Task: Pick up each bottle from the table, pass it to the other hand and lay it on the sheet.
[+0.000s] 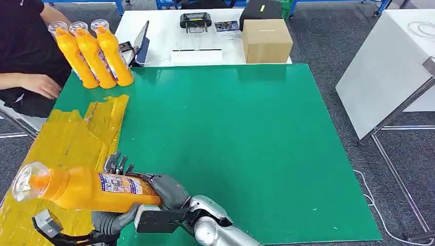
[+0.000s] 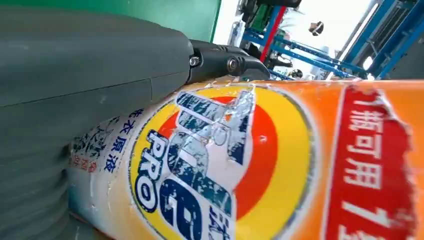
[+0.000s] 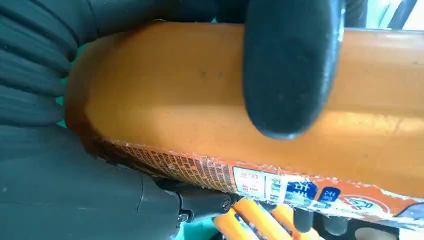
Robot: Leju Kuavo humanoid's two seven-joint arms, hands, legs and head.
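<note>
- The bottle (image 1: pixel 84 188), orange with a clear cap, is lying on its side above the near left corner of the desk (image 1: pixel 231 143), over the yellow sheet (image 1: pixel 66 143).
- Its long axis is running left to right, with the cap pointing left and the base toward the right hand (image 1: pixel 164 190).
- The right hand is wrapping its fingers (image 3: pixel 290 70) around the bottle's base end.
- The left hand (image 1: pixel 110 221) is sitting under the bottle with its thumb against the label; whether it is gripping cannot be told.
- Three more bottles (image 1: pixel 92 54) are standing upright together at the far left corner of the green desk.
- A person's hand (image 1: pixel 38 84) is resting just beside that corner.
- A white table (image 1: pixel 159 36) behind is carrying a cardboard box (image 1: pixel 267 41); grey carpet is covering the floor (image 1: pixel 328 46).
</note>
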